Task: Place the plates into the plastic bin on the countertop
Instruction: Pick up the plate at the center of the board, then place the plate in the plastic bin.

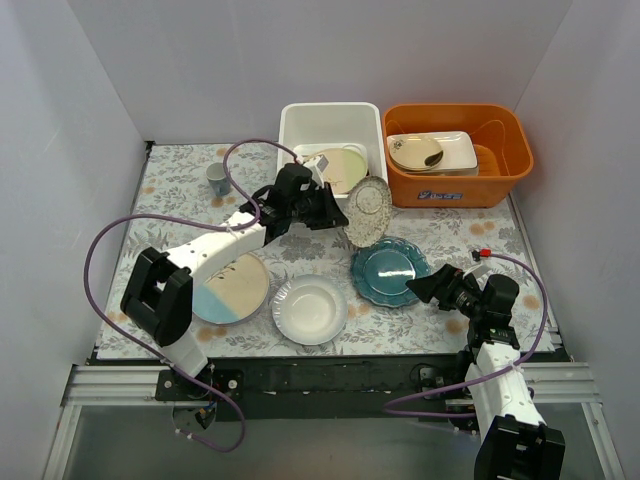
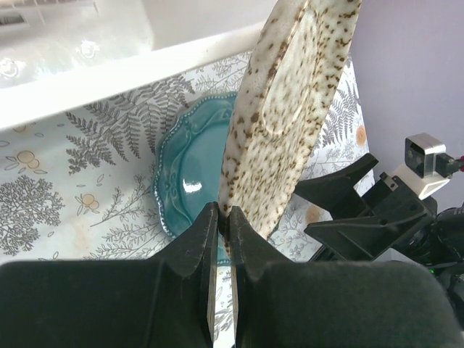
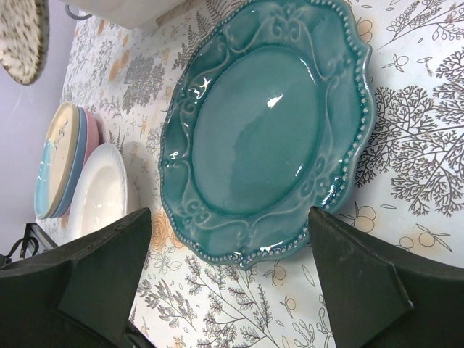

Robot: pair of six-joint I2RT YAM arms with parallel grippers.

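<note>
My left gripper [image 1: 338, 214] is shut on the rim of a cream speckled plate [image 1: 368, 210] and holds it on edge above the countertop [image 1: 180, 215], just in front of the white plastic bin [image 1: 300, 125]. The left wrist view shows the fingers [image 2: 225, 214] pinching that plate [image 2: 290, 94]. A beige-and-pale-green plate [image 1: 335, 168] leans inside the bin. My right gripper [image 1: 432, 288] is open, its jaws astride the near edge of the teal plate [image 3: 268, 130], which lies flat [image 1: 388, 270]. A white plate [image 1: 310, 310] and a cream-and-light-blue stack [image 1: 232, 290] lie at the front.
An orange tub [image 1: 500, 140] at the back right holds a white rectangular dish with a beige bowl [image 1: 425, 152]. A small mug [image 1: 218, 178] stands at the back left. White walls close in the countertop on three sides.
</note>
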